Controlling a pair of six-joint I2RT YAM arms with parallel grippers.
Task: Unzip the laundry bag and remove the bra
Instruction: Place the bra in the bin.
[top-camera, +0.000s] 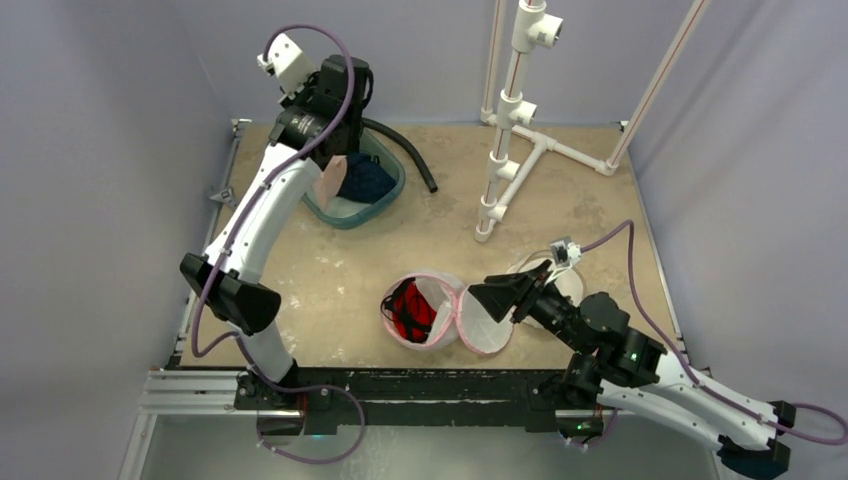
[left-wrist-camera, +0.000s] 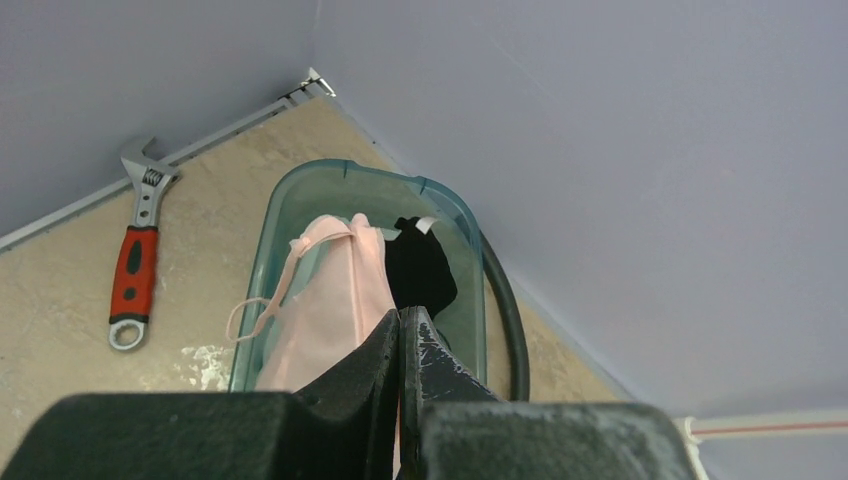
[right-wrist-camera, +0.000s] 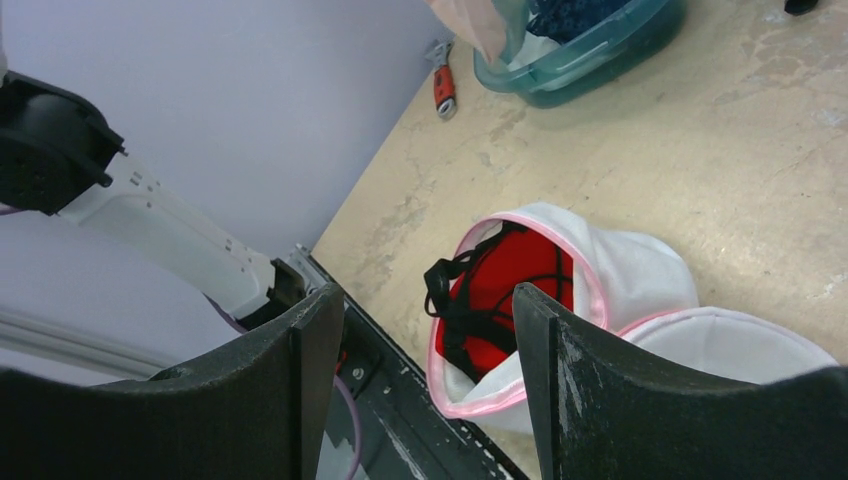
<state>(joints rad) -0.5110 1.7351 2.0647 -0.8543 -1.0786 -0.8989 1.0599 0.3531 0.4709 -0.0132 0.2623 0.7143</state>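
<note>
Our left jaws are closed on a pink bra (left-wrist-camera: 335, 290), dangling it over the teal tub (left-wrist-camera: 345, 166) at the far side of the bench (top-camera: 330, 270). Our right jaws stand wide, holding nothing, just beside the unzipped laundry bag (top-camera: 447, 293), where a red bra (top-camera: 410, 308) lies inside.

Camera coverage: one fixed overhead, two wrist-mounted.
Top external looks steeply down from above and behind the arm bases, covering the whole table (top-camera: 350, 260). Left wrist camera sits close behind the left gripper (left-wrist-camera: 400, 315), facing the far-left corner: teal tub (left-wrist-camera: 340, 170), pink bra (left-wrist-camera: 330, 290), wrench (left-wrist-camera: 135, 270). Right wrist camera looks past the right gripper (right-wrist-camera: 420, 292), across the laundry bag (right-wrist-camera: 640, 265), toward that same corner; all three views share the tub.
</note>
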